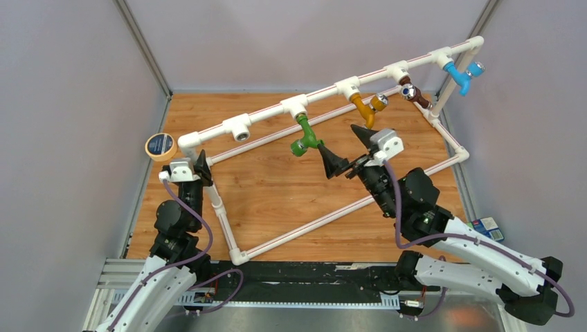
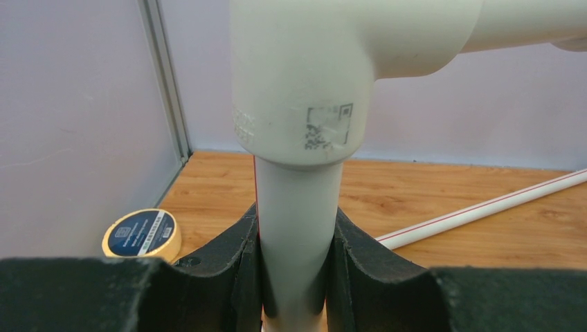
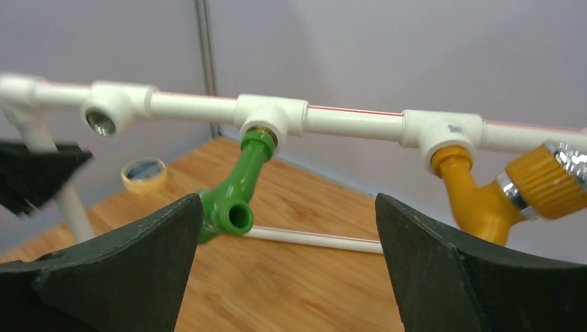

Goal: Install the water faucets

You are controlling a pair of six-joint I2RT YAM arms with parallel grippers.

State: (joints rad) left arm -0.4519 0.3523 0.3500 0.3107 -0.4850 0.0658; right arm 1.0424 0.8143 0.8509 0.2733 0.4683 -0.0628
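Observation:
A white pipe frame (image 1: 332, 92) stands on the wooden table, with T fittings along its top rail. The green faucet (image 1: 304, 134) hangs from one fitting and also shows in the right wrist view (image 3: 239, 185). Orange (image 1: 367, 107), brown (image 1: 414, 93) and blue (image 1: 462, 74) faucets hang from fittings further right. The leftmost fitting (image 1: 239, 128) has an empty socket. My right gripper (image 1: 346, 149) is open and empty, just right of the green faucet, which sits close to its left finger (image 3: 124, 266). My left gripper (image 1: 196, 166) is shut on the frame's upright pipe (image 2: 297, 228) below the corner elbow.
A roll of tape (image 1: 160, 146) lies at the table's left edge, also in the left wrist view (image 2: 142, 234). A small blue box (image 1: 487, 227) lies past the table's right edge. Grey walls enclose the table on three sides.

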